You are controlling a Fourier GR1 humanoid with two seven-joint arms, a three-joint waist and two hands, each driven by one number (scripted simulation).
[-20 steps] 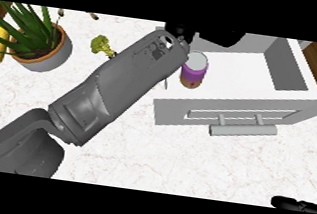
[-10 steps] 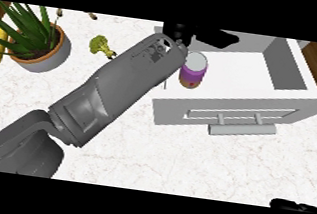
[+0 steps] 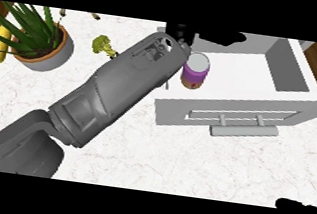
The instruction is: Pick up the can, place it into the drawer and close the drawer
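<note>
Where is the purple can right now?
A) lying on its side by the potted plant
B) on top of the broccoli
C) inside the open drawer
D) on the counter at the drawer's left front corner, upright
C: the purple can stands upright inside the open drawer, beside the left hand.

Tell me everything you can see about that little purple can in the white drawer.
The can is a small cylinder with a purple body and a pale, whitish top, with a brownish patch low on its side. It stands upright in the near left corner of the open white drawer. The grey left forearm lies beside it, and the black left hand shows just past it. Whether the hand touches it cannot be told.
</note>
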